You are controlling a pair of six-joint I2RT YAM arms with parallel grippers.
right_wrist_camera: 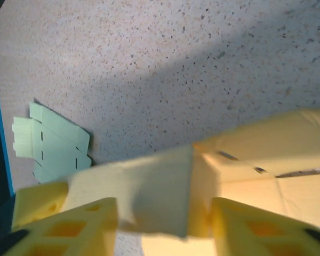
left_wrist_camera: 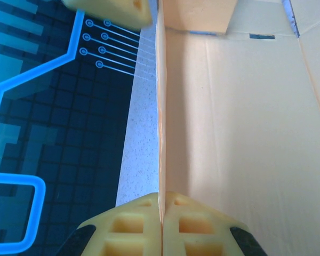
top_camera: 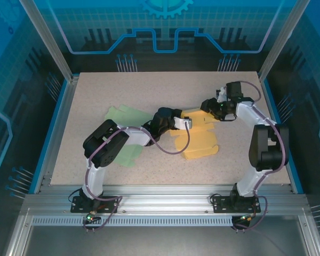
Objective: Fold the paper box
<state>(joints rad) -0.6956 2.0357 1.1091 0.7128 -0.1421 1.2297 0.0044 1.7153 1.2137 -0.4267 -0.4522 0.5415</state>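
Currently left pincer [left_wrist_camera: 161, 213] is clenched on the thin top edge of a raised wall of the yellow paper box [top_camera: 200, 141]. Card runs straight out ahead of its fingertips, box interior to its right, table [top_camera: 149, 85] to its left. Right pincer [right_wrist_camera: 165, 218] stands parted with a yellow flap [right_wrist_camera: 149, 186] lying between the jaws, seemingly against one finger only; blur makes contact hard to call. Box sits between the two pincers, partly erected. Risks: if the right jaws close off the crease, the flap may buckle or take a wrong fold. Pulling against the left hold could tear the wall edge or drag the whole box. Thin card may also slip from the left pinch and drop flat. Green box blank [right_wrist_camera: 53, 141] lies flat, well beyond the right pincer, no hazard. Writing: none readable on either card; no brand or label seen.
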